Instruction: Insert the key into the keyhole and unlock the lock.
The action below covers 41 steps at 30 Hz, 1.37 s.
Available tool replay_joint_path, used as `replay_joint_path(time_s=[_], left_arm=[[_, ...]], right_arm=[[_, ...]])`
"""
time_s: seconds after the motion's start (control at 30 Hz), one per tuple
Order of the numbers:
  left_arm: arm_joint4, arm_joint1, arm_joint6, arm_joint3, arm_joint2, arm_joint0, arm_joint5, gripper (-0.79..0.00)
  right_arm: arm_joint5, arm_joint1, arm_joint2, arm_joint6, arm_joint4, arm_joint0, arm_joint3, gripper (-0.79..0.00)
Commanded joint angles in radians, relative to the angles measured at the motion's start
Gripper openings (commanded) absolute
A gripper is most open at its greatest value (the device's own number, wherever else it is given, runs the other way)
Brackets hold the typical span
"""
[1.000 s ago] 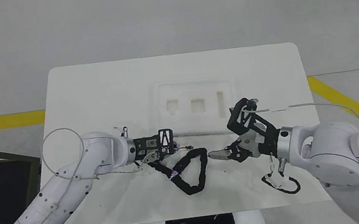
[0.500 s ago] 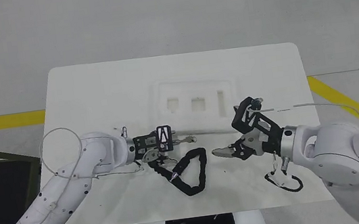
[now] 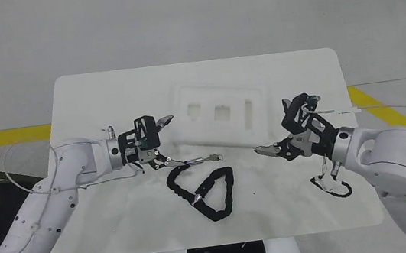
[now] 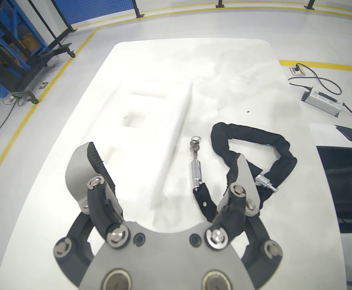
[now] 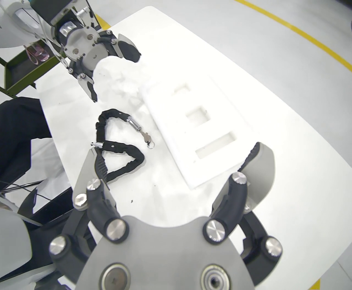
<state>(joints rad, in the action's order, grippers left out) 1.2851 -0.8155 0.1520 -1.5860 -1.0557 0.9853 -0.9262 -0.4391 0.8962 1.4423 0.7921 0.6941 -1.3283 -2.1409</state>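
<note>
While both claws hang spread apart and hold nothing, you see the left gripper [image 4: 165,153] toward the table's [image 3: 106,93] left edge and the right gripper [image 5: 174,152] toward its right. Between them the chain lock [image 4: 247,131] lies near the robot-side edge. The key [image 4: 194,147] sits in its cylinder [image 4: 196,171], beside the foam tray [image 3: 184,102].

The lock [image 4: 247,131] wears a plain black fabric sleeve, with bright chrome metal at its ends; the key [image 4: 194,147] is the same silvery metal. The table [image 4: 233,68] and the foam tray [image 4: 170,90] are both white. The left gripper [image 4: 165,153] and right gripper [image 5: 176,151] have matte silver-grey fingers [image 4: 74,175], black ribbed pads [image 4: 101,167] and black links. The floor [image 3: 173,15] is pale grey with a yellow stripe [image 3: 4,137].
</note>
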Motion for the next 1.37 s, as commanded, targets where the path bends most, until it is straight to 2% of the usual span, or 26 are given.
replay_joint_path(time_s=[0.0, 0.3, 0.57, 0.83, 1.33], left_arm=[[0.004, -0.002, 0.044, 0.037, -0.014, -0.015, 0.010, 0.000], [0.109, -0.014, 0.227, 0.192, -0.040, -0.119, 0.035, 0.000], [0.180, -0.011, 0.315, 0.283, -0.076, -0.188, 0.007, 0.000], [0.227, -0.001, 0.371, 0.307, -0.107, -0.197, -0.022, 0.000], [0.227, -0.001, 0.370, 0.304, -0.106, -0.195, -0.023, -0.001]], right_arm=[[-0.005, -0.001, 0.018, -0.029, 0.029, 0.008, 0.009, 0.000], [0.061, 0.002, 0.078, -0.182, 0.181, 0.068, 0.135, 0.000], [0.112, 0.003, 0.102, -0.207, 0.266, 0.170, 0.253, 0.000], [0.123, 0.000, 0.103, -0.190, 0.378, 0.256, 0.287, 0.000], [0.124, 0.000, 0.103, -0.189, 0.382, 0.259, 0.289, -0.001]])
